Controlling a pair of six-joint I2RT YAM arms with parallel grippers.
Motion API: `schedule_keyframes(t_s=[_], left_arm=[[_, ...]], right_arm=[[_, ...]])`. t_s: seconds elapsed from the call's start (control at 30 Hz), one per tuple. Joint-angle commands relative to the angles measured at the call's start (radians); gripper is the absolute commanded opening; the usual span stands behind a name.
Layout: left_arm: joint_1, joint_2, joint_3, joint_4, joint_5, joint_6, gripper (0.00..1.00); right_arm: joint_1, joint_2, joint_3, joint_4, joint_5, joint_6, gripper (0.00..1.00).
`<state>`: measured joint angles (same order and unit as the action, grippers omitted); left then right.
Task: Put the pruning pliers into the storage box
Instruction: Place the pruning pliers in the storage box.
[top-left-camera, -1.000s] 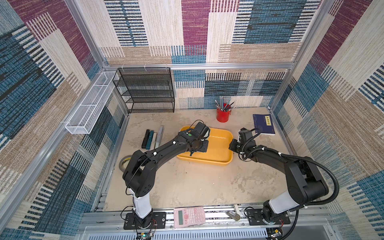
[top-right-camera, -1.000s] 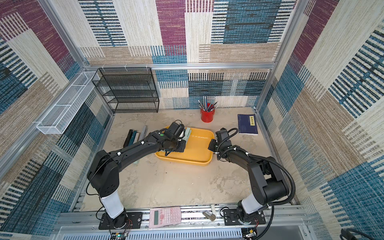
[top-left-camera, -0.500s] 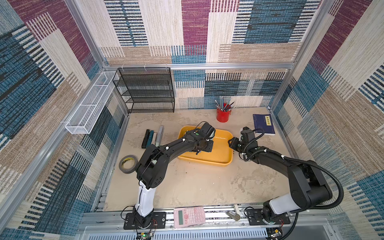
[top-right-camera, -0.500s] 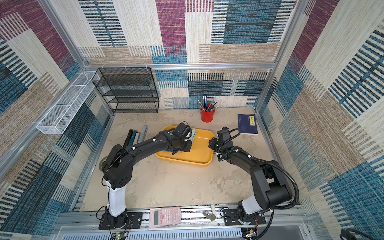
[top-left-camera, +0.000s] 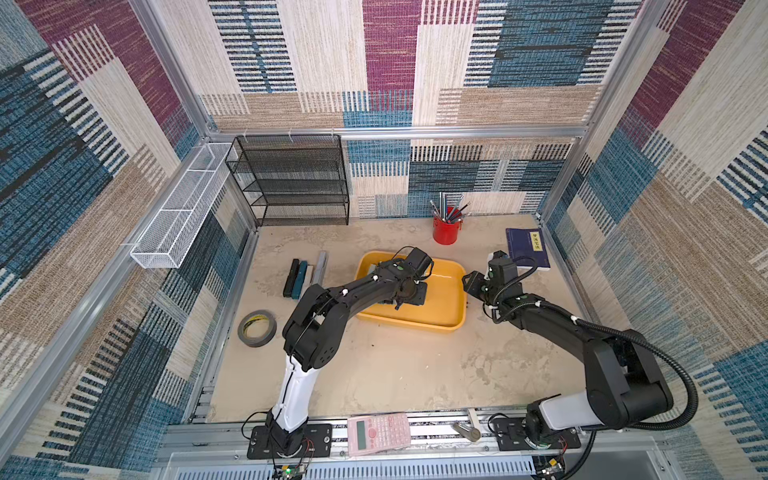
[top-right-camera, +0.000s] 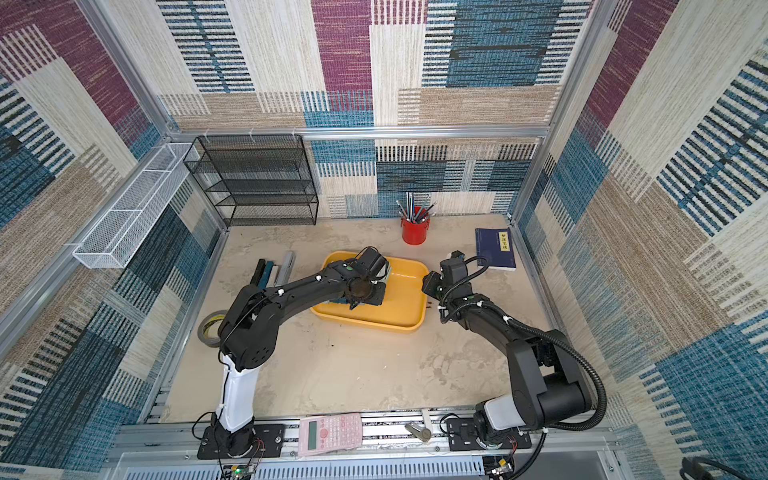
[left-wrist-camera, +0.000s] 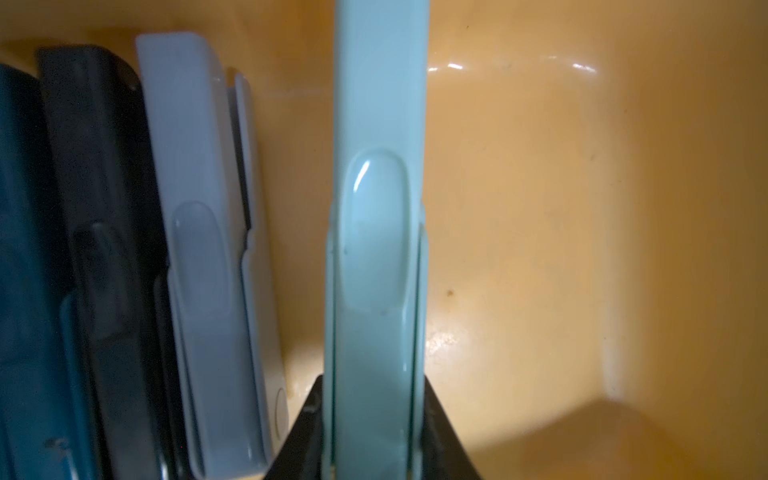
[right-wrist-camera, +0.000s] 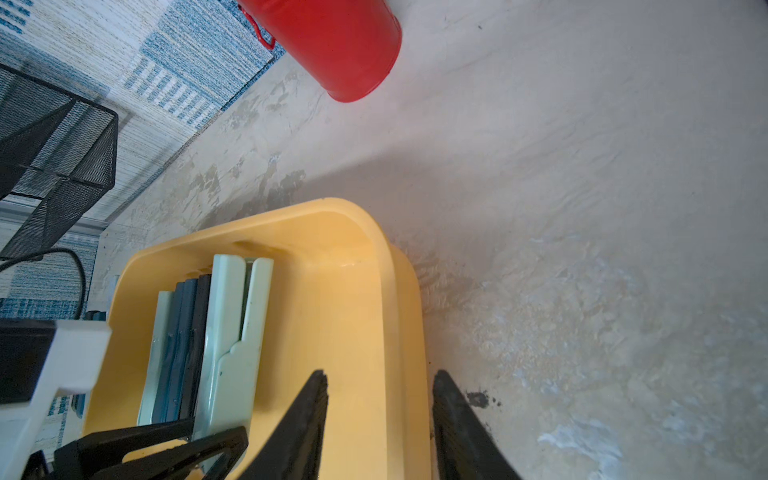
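Left claw (left-wrist-camera: 374, 399) grips a mint pruning plier (left-wrist-camera: 380, 208) above the storage box (left-wrist-camera: 582, 249) floor, lengthwise beside the row (left-wrist-camera: 199, 249) at frame left. The right claw (right-wrist-camera: 379, 376) straddles the rim, jaws parted, empty.

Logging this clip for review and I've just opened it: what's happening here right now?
The left gripper is shut on a mint green pliers, holding it low inside the yellow storage box, beside a row of pliers already lying there. The right gripper is open, its jaws straddling the box's rim without pinching it. A few more pliers lie on the table on the left arm's side of the box, not yet moved.
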<state>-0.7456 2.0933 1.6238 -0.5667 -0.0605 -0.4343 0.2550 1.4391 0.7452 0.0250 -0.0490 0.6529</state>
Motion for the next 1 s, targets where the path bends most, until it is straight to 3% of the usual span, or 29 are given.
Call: schedule_keyframes(t_s=[0.0,0.97], left_arm=[[-0.001,0.009,0.020,-0.022,-0.046,-0.011,0.00],[-0.001,0.071,0.068,-0.033,-0.080,-0.003,0.00]], right_arm=[[-0.001,-0.006,-0.003,0.039,-0.003,-0.009,0.44],[-0.004,-0.002,-0.003,0.039,-0.029,-0.033,0.44]])
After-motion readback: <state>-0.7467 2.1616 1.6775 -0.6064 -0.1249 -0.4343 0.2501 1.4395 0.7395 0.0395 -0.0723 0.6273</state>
